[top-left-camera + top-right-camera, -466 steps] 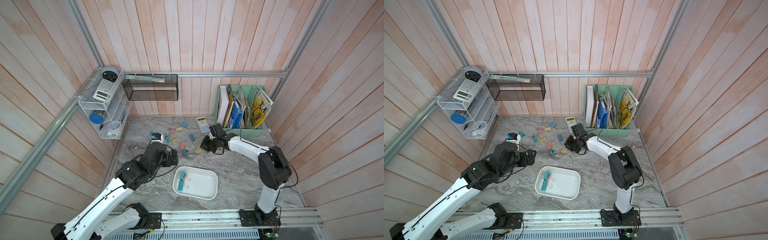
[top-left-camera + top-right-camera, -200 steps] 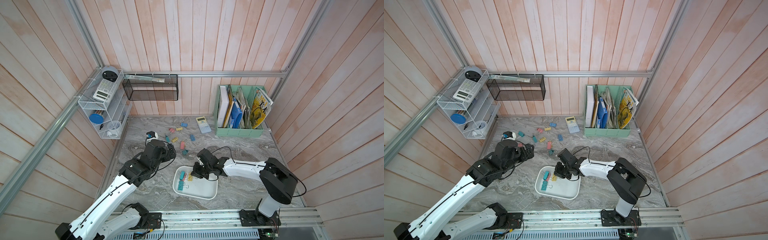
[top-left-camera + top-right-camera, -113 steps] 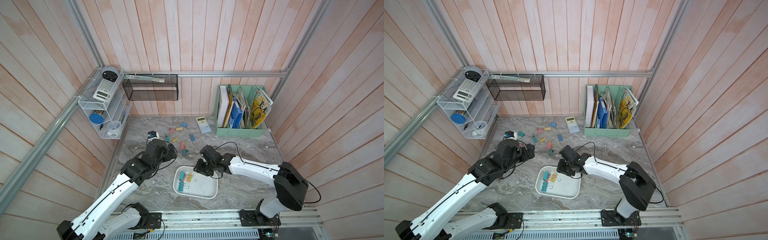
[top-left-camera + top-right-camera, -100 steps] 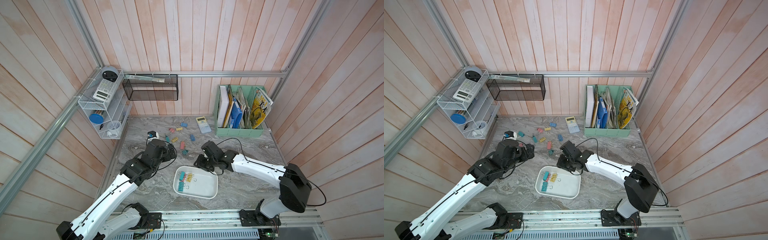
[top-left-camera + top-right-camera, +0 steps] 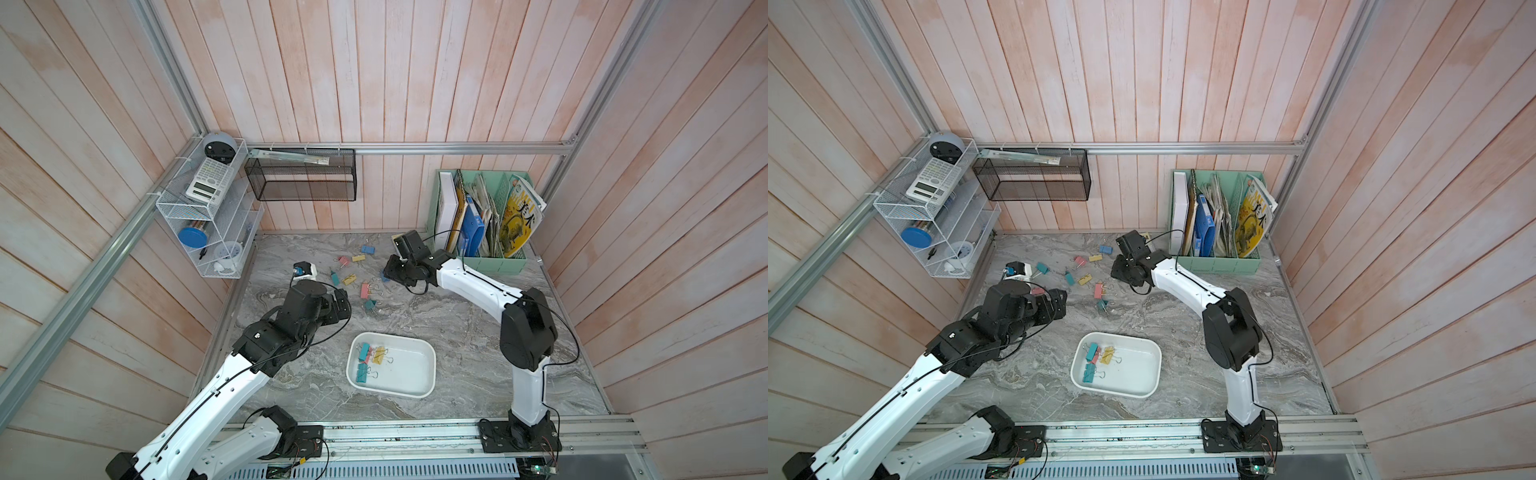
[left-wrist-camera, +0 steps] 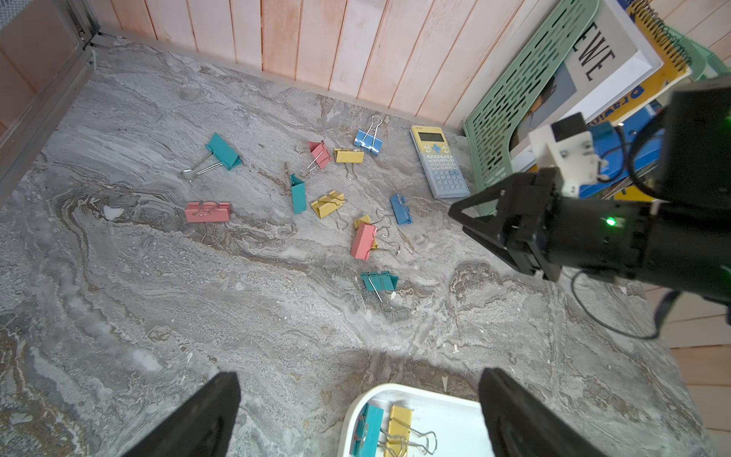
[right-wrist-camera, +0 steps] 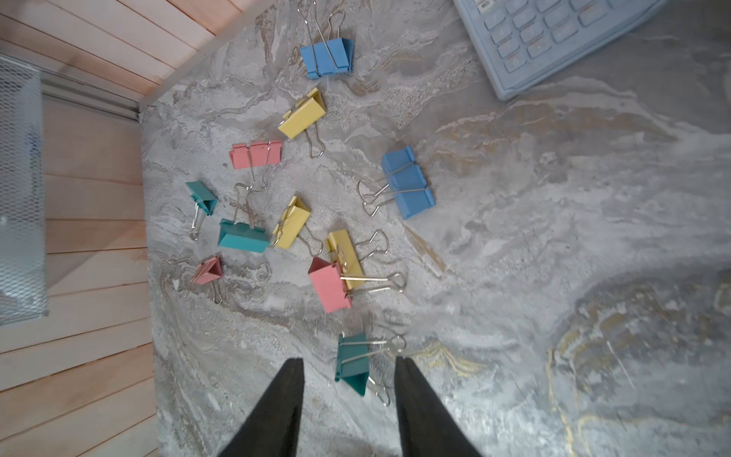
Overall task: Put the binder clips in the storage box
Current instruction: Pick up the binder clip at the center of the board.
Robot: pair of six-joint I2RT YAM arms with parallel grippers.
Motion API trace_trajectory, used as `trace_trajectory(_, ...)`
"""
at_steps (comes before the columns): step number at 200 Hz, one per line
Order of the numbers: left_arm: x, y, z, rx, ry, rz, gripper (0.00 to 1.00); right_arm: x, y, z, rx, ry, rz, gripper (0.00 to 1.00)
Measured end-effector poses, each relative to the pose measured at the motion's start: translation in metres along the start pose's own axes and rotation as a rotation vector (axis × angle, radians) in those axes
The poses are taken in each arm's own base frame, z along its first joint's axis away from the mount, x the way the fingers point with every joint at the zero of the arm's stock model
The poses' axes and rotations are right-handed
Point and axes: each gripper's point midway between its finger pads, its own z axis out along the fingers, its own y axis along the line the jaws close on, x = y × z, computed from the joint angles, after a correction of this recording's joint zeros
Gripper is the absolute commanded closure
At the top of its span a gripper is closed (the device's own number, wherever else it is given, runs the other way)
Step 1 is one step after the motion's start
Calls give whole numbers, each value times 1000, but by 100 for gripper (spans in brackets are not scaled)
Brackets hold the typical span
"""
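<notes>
Binder clip (image 7: 353,370), teal, lies untouched, framed between right gripper's (image 7: 348,361) parted jaws.

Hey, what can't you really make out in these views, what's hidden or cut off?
Storage box: left wrist view, cut off by the edge, so its clips can't be counted there.
Calculator: right wrist view, cut off by the edge; in both top views the right arm covers nearly all of it.
Right gripper: in both top views its own body hides the gap.
Pink clip: in a top view the left arm covers most of it.
</notes>
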Motion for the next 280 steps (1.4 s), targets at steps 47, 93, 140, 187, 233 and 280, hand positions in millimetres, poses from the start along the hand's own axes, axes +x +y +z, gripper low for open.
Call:
trace_trajectory(47,1,3,-7,5,-1,1,0,-27,14,39,75,2,-188,47)
trace_trajectory(93,2,4,-9,2,0,2,0,-41,18,71,139,-5,-329,42)
trace_trajectory(140,5,8,-9,-18,10,8,0,-16,-3,99,199,76,-382,48)
trace_trajectory(187,7,10,-9,-27,18,20,0,-18,-15,103,265,58,-425,59)
trace_trajectory(233,8,11,-8,-30,23,29,0,-17,-21,108,280,59,-483,48)
trace_trajectory(280,8,11,-8,-31,25,30,0,-24,-13,110,256,32,-527,51)
